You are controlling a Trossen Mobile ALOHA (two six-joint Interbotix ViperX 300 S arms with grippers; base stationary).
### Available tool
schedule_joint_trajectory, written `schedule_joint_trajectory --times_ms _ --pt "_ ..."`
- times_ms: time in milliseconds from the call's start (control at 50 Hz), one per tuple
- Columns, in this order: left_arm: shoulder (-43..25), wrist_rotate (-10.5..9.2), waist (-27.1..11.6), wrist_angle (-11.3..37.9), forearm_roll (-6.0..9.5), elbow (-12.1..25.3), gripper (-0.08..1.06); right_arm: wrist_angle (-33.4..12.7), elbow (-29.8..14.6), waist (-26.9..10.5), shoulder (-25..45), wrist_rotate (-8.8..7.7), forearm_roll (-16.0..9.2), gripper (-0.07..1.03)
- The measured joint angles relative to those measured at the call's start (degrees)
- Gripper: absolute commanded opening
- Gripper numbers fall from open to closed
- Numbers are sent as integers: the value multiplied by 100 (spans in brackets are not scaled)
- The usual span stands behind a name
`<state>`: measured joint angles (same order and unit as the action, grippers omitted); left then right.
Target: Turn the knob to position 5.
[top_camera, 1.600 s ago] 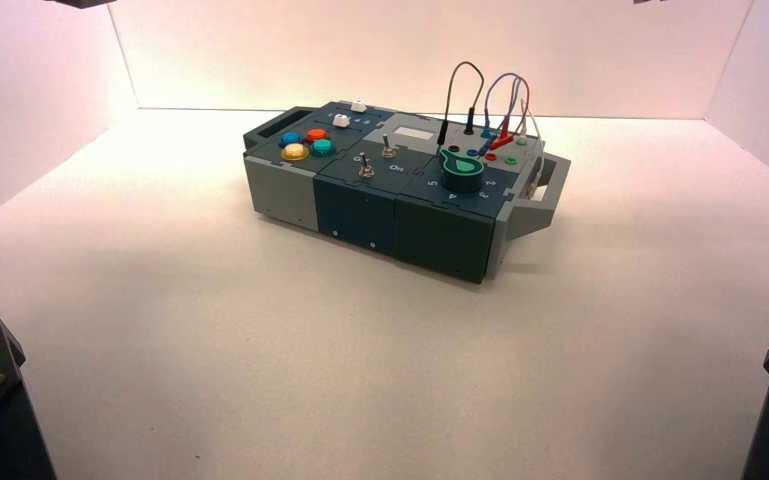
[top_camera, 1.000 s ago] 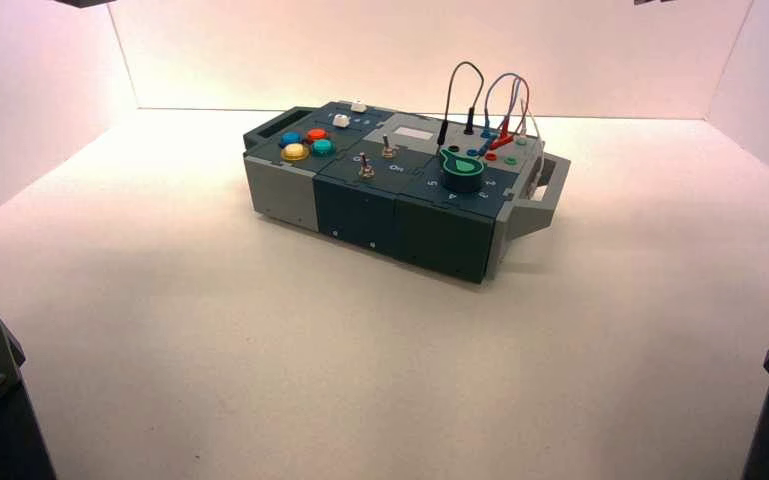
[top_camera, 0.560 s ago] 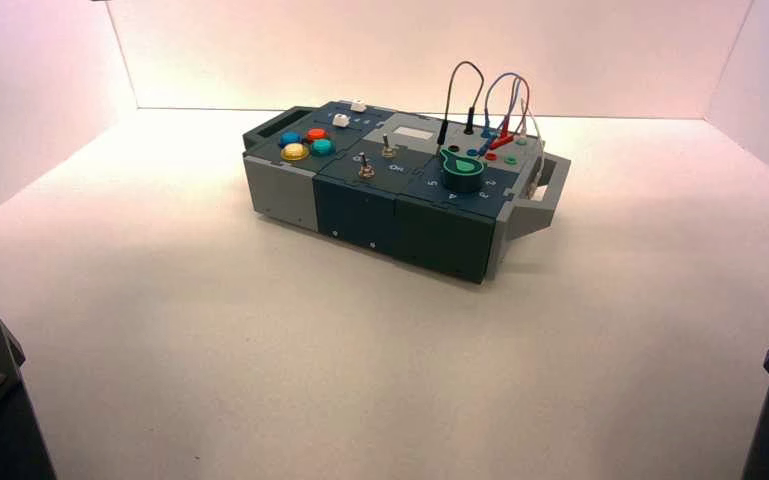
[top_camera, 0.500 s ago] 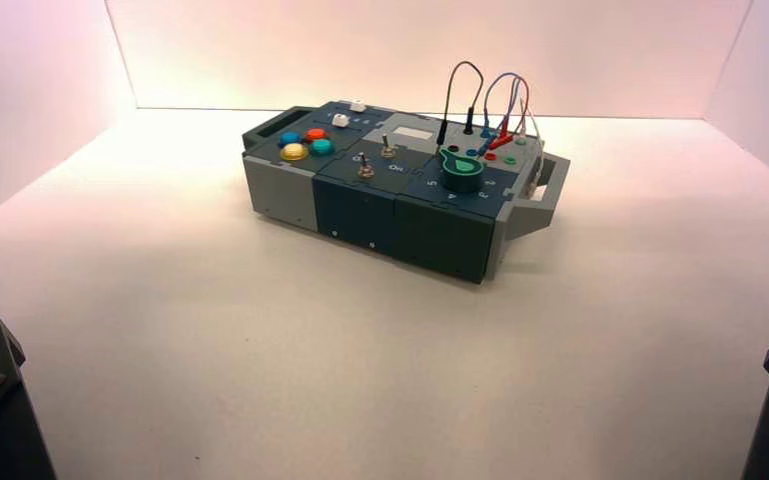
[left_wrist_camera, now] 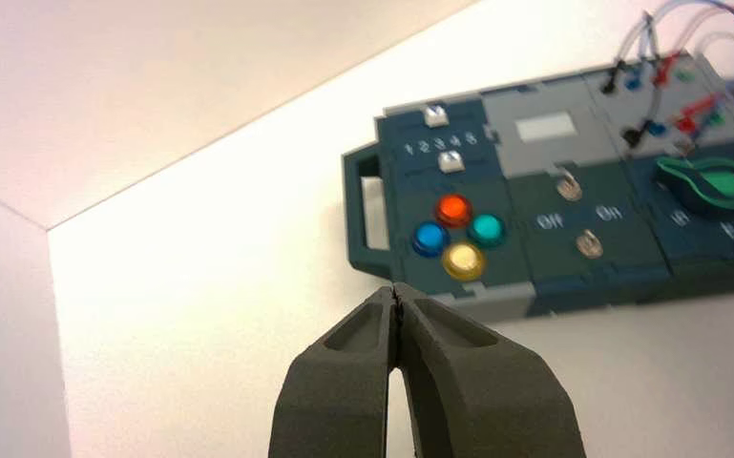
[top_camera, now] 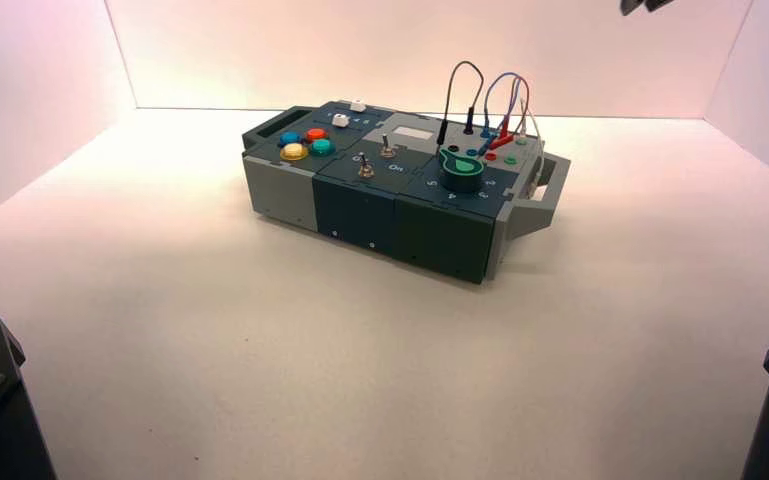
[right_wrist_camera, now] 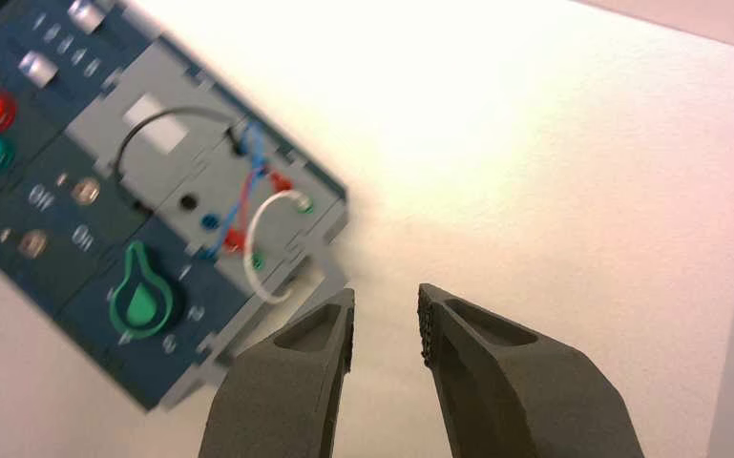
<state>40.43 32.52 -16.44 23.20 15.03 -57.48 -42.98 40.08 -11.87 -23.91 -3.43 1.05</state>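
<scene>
Looking down, the knob [top_camera: 461, 167] sits at the box's [top_camera: 360, 205] right end. The left gripper [left_wrist_camera: 397, 298], pressed together, views it distantly. The right gripper [right_wrist_camera: 385, 307], slightly spread, hovers nearer the knob [right_wrist_camera: 140, 301].

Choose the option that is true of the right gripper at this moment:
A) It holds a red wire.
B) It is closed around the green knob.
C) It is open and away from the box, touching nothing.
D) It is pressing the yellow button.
C: in the right wrist view the right gripper has its jaws apart with nothing between them, off the box and clear of the knob.
</scene>
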Motion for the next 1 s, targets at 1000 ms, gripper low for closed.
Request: schedule_joint_trajectory --times_ms 1000 --pt "-62 229 -580 1811 176 316 -3 -949 -369 -1081 659 -694 -193 6"
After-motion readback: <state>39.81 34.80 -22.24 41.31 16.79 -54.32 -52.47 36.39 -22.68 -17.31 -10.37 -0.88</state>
